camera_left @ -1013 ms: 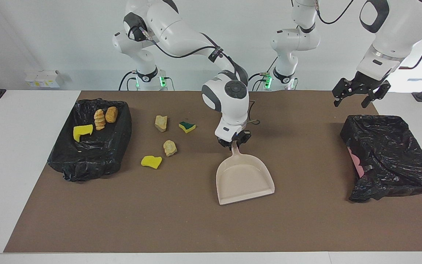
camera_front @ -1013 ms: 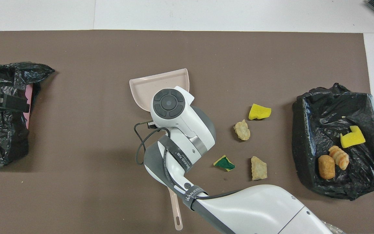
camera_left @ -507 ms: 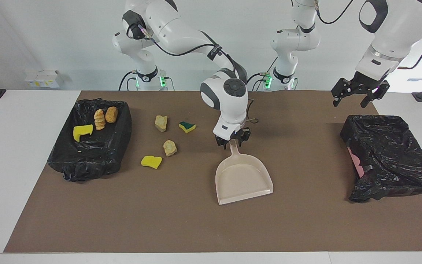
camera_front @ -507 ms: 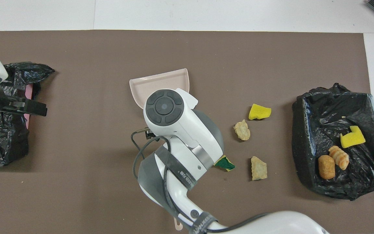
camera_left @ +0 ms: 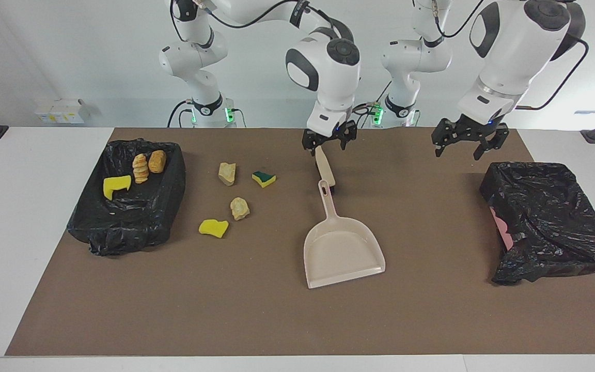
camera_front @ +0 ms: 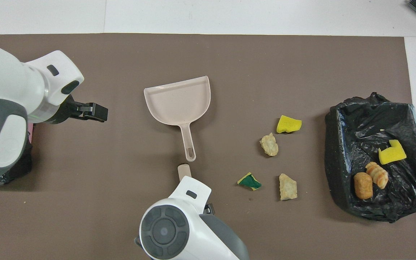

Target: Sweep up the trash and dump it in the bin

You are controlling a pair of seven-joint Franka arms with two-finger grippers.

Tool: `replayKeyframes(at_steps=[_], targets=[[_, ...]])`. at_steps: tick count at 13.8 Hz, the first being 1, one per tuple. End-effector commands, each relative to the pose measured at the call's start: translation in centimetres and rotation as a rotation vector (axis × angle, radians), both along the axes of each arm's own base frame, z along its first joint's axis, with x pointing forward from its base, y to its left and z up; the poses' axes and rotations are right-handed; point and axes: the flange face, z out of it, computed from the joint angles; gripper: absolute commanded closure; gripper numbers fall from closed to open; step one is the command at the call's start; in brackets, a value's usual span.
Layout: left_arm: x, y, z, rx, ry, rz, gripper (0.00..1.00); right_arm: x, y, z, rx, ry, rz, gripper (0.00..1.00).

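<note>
While both arms hang raised in the facing view, the right gripper is over the brush, which lies flat on the desk just nearer the robots than the dustpan handle. Fingers wide apart, nothing gripped. The left gripper is over bare desk nr the covered bin at the left arm's end, fingers spread too, empty.

Trash: 4 scraps loose on the desk btwn the dustpan and the open bin: tan lump, second tan lump, green-and-yellow sponge, yellow sponge. 3 more lie in that bin: yellow piece, ridged lump, brown lump.

Overhead view: the right gripper's fingers are hidden under its wrist. Only the brush's end shows, just apart from the dustpan handle tip. The left gripper's fingers point straight down, well apart from the dustpan.
</note>
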Motion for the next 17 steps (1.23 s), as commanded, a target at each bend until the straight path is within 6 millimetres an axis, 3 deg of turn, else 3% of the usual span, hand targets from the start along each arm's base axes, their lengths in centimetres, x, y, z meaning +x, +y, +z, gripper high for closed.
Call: replayKeyframes(at_steps=[1, 2, 5, 6, 8, 10, 12, 15, 17], targets=[[0.4, -3.4, -2.2, 0.003, -0.009, 0.037, 0.00, -4.2, -3.1, -2.8, 0.025, -0.003, -0.004, 0.00], [0.2, -5.1, -3.1, 0.005, 0.001, 0.041, 0.00, -5.4, -2.2, -4.0, 0.019, 0.002, 0.010, 0.04], [0.2, -9.4, -6.8, 0.016, 0.019, 0.084, 0.00, -5.6, -1.9, -8.3, 0.035, -0.009, 0.005, 0.16], [0.2, -11.5, -8.5, 0.017, 0.024, 0.095, 0.00, -5.4, -1.7, -9.0, 0.038, -0.009, 0.003, 0.18], [0.2, -13.6, -9.8, 0.003, 0.003, 0.131, 0.00, -5.4, -1.8, -9.2, 0.034, -0.006, 0.000, 0.29], [-0.5, -16.1, -11.9, 0.002, 0.020, 0.136, 0.00, -5.2, -2.0, -9.3, 0.033, -0.005, -0.006, 0.52], [-1.0, -18.1, -13.5, -0.007, 0.002, 0.170, 0.00, -5.0, -2.0, -9.2, 0.033, -0.005, -0.019, 1.00], [-2.1, -20.2, -16.2, 0.015, 0.030, 0.139, 0.00, -5.2, -1.7, -8.9, 0.023, -0.003, -0.075, 1.00], [-2.0, -21.5, -19.0, 0.022, 0.030, 0.175, 0.00, -5.7, -2.2, -7.7, -0.003, 0.006, -0.141, 1.00]])
